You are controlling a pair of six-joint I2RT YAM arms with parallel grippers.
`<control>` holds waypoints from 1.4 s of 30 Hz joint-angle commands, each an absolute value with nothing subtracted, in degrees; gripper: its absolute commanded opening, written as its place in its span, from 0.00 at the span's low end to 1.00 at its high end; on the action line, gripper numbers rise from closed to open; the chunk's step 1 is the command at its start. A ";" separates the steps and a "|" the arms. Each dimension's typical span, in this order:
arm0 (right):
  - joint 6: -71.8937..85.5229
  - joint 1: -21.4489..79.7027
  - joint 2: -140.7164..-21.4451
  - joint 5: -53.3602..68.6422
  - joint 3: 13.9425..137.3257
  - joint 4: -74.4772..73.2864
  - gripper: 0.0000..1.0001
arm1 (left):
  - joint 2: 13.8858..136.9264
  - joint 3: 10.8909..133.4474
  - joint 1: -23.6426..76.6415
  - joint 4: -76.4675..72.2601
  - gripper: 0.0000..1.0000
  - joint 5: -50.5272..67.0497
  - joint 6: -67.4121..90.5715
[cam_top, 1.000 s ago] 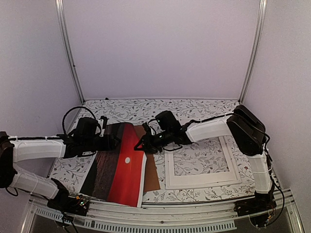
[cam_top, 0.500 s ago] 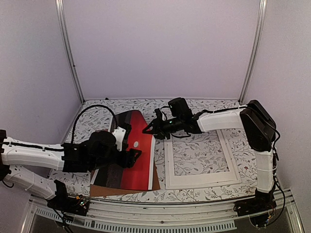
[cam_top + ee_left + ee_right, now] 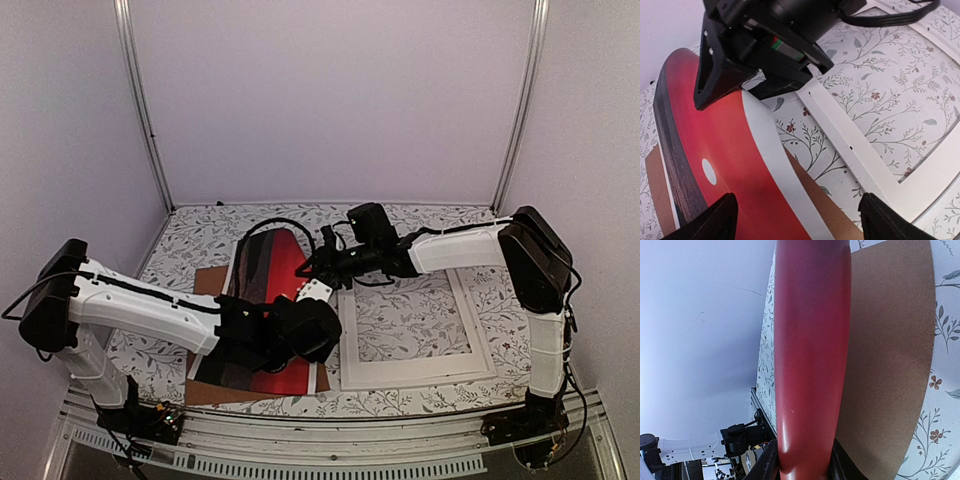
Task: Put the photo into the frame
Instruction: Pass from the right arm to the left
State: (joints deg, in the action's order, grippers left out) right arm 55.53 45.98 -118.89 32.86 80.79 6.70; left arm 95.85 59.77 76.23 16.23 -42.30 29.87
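Two hands tend the photo [image 3: 272, 268], seemingly light and floppy: the right hand [image 3: 318, 265] pinches its bowed right edge, the left hand [image 3: 797, 220] gapes wide, empty; best gripped at edges.

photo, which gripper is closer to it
Right. The right gripper is clamped on the photo's right edge near the far end, which curls upward. The left gripper hangs open above the photo's right edge, apparently not touching it.
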 commanded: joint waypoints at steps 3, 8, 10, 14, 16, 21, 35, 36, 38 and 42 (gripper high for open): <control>55.33 45.62 -115.69 31.80 80.32 6.57 0.31 | 98.39 64.37 76.95 26.73 0.86 -49.05 36.58; 55.31 45.60 -115.59 31.69 80.35 6.42 0.31 | 101.26 66.40 76.87 30.36 0.73 -49.71 37.96; 55.24 45.54 -115.58 31.43 80.33 6.25 0.31 | 101.42 66.61 76.87 30.50 0.65 -49.45 37.79; 55.00 45.53 -115.25 30.65 80.33 5.73 0.32 | 100.66 66.71 76.86 30.63 0.46 -49.01 37.10; 54.77 45.44 -115.23 30.44 80.33 5.48 0.32 | 100.11 66.71 76.83 30.67 0.39 -48.87 36.75; 54.54 45.37 -115.23 30.32 80.33 5.21 0.38 | 98.82 66.75 76.81 31.00 0.20 -48.69 35.26; 50.88 41.75 -110.18 29.90 76.75 2.18 0.61 | 87.86 62.51 71.83 32.21 0.00 -48.79 25.98; 50.05 41.22 -108.86 29.25 76.47 1.26 0.62 | 86.41 62.07 71.16 31.87 0.00 -48.19 24.85; 48.27 40.04 -106.90 28.05 75.69 0.02 0.66 | 82.71 61.25 69.75 31.03 0.00 -46.45 22.60; 44.68 38.26 -101.71 25.59 74.14 -3.61 0.78 | 75.49 59.35 66.70 28.23 0.00 -40.82 17.69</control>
State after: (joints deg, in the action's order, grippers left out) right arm 49.60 39.99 -107.94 28.84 75.46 0.30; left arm 81.82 60.88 69.47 31.68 -45.74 23.83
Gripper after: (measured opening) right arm 0.743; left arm 0.015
